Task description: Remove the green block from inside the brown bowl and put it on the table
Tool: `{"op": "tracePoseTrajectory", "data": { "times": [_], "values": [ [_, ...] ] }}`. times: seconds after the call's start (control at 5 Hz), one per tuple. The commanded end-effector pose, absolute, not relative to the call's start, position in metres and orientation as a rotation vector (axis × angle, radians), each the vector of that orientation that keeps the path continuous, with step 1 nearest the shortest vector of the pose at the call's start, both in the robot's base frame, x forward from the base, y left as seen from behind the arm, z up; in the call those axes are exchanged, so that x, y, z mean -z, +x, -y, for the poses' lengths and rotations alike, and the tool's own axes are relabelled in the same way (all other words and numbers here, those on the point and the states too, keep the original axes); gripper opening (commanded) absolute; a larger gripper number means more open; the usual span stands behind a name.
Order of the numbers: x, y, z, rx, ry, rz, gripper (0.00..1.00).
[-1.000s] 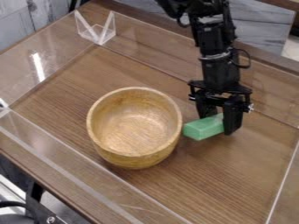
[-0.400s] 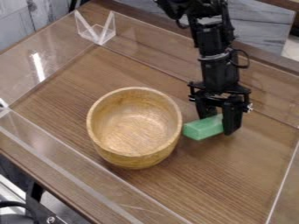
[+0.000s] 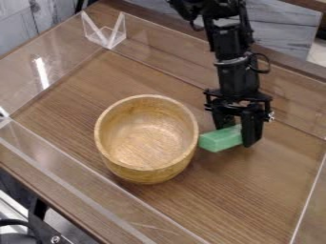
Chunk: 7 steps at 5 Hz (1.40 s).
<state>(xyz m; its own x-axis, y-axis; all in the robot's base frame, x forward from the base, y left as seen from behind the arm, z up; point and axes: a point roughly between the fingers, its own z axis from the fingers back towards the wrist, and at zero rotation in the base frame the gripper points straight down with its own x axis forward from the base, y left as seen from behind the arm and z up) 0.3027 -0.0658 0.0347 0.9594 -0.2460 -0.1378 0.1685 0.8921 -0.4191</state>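
the black gripper (image 3: 239,124) was closed down on the green block (image 3: 222,139), and it had the block pinched at one end. the other end of the block stuck out from the gripper toward the brown bowl (image 3: 147,138). the block was outside the bowl, just beside the bowl's right side as the camera saw it. it was low down by the table (image 3: 242,195), but i could not tell if it touched the wood. the black arm (image 3: 232,48) went up from the gripper, past the far right side of the bowl, to the top of the picture. the bowl was big, round and light brown, and it sat upright on the table with its open top up. the table was dark brown and went all around the bowl. a small clear thing (image 3: 105,30) stood far behind the bowl, over to the left, near the table's far edge.
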Motion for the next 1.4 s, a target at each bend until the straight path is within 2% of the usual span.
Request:
{"op": "tracePoseTrajectory", "data": {
  "times": [0.0,1.2],
  "values": [
    [-0.0540,0.3126,0.0615,0.223,-0.418,-0.124,0.00],
    [-0.0583,0.3057,0.0567,0.226,-0.449,-0.144,0.00]
  ]
}}
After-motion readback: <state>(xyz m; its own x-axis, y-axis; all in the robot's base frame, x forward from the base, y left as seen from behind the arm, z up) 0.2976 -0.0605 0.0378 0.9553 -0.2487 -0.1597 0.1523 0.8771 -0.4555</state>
